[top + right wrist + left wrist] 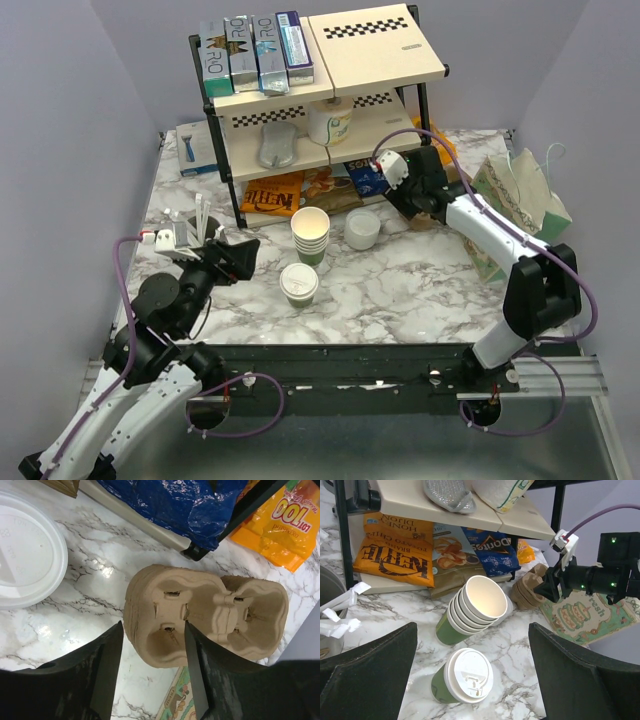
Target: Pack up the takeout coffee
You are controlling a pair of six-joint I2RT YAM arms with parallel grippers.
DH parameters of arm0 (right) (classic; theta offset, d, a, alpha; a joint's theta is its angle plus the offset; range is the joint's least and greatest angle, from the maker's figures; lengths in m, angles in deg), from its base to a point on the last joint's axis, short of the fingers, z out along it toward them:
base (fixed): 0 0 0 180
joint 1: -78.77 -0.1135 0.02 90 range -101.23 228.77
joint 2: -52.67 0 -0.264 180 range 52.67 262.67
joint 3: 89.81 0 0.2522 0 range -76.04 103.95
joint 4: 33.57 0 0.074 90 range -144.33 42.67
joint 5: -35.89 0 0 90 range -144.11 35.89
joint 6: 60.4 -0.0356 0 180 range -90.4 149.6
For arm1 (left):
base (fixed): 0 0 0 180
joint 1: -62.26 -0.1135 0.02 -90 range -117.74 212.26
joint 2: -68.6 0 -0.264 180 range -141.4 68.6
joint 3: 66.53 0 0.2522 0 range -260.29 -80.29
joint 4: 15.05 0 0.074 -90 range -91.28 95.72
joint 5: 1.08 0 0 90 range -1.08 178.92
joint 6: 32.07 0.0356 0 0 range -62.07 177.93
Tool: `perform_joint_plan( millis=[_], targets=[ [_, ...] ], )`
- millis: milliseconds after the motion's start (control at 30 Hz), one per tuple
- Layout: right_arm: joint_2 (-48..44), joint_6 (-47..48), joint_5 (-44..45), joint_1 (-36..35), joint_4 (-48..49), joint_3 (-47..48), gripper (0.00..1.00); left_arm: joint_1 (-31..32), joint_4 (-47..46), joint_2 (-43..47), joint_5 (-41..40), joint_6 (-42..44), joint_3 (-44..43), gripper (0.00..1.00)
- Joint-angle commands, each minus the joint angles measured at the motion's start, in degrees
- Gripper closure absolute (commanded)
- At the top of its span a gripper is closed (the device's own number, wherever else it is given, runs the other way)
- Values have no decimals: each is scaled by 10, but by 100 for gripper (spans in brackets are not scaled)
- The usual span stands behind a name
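Note:
The takeout coffee point(298, 284) is a small green-sided cup with a white lid, standing on the marble near the table's front centre. It shows in the left wrist view point(465, 676) too, below and between my left fingers. My left gripper point(236, 257) point(472, 640) is open and empty, to the left of the cup and apart from it. My right gripper point(408, 203) point(153, 626) is open. Its jaws stand either side of one end of the brown cardboard cup carrier point(200, 612) point(432, 208), which lies by the shelf's right leg.
A stack of nested lidless cups point(311, 236) point(472, 609) stands just behind the coffee, with a stack of white lids point(362, 228) point(27, 562) to its right. A shelf rack point(320, 90) with snack bags stands at the back. A printed paper bag point(515, 205) lies at the right.

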Motion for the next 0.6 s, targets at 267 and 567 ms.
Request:
perform_joint_plan(
  millis=[267, 567],
  targets=[
    [54, -20, -5, 19, -13, 32, 52, 1, 16, 6, -9, 4, -11, 1],
    [74, -26, -20, 27, -30, 45, 57, 1, 15, 2, -9, 8, -13, 1]
  ],
)
